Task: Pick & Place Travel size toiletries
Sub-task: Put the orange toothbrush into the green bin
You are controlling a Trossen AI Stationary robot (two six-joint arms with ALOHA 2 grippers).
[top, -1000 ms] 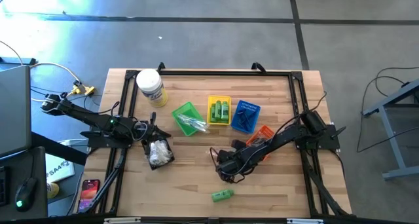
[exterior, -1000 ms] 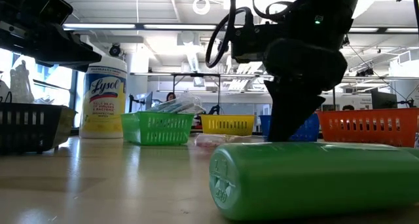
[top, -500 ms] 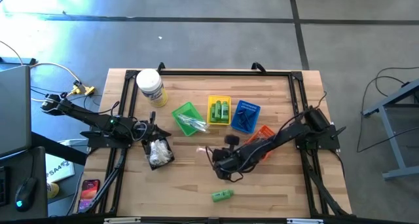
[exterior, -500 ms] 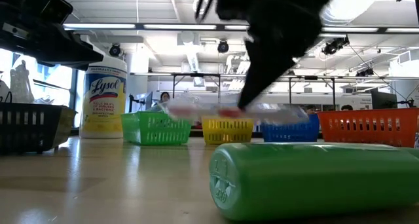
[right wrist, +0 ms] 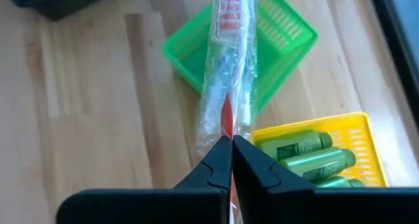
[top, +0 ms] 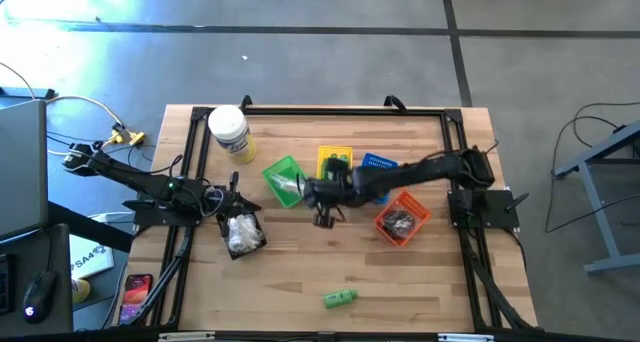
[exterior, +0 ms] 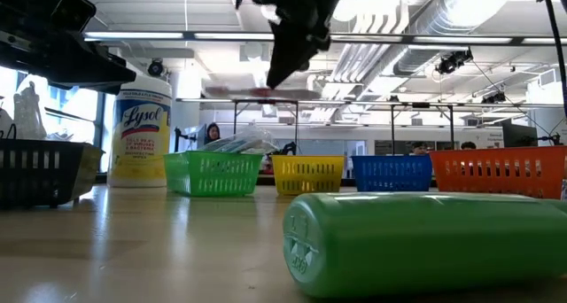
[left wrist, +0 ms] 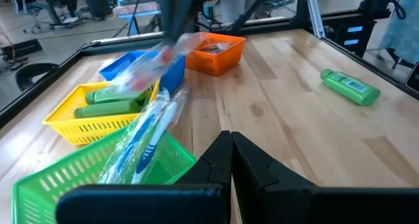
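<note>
Right wrist view: the right pincer (right wrist: 226,145), fingers pressed together, pinches the middle of a clear-wrapped thin stick (right wrist: 229,73) in the air above the green basket (right wrist: 288,44), beside the yellow basket (right wrist: 353,129) of green bottles. The stick looks light, its wrap slippery and crinkly. The left pincer (left wrist: 230,160), closed and empty, waits by the black basket (top: 243,232).

Green basket (right wrist: 275,37), yellow basket (right wrist: 357,129) (green bottles (right wrist: 294,145) inside), red-tipped clear-wrapped stick (right wrist: 229,60).
</note>
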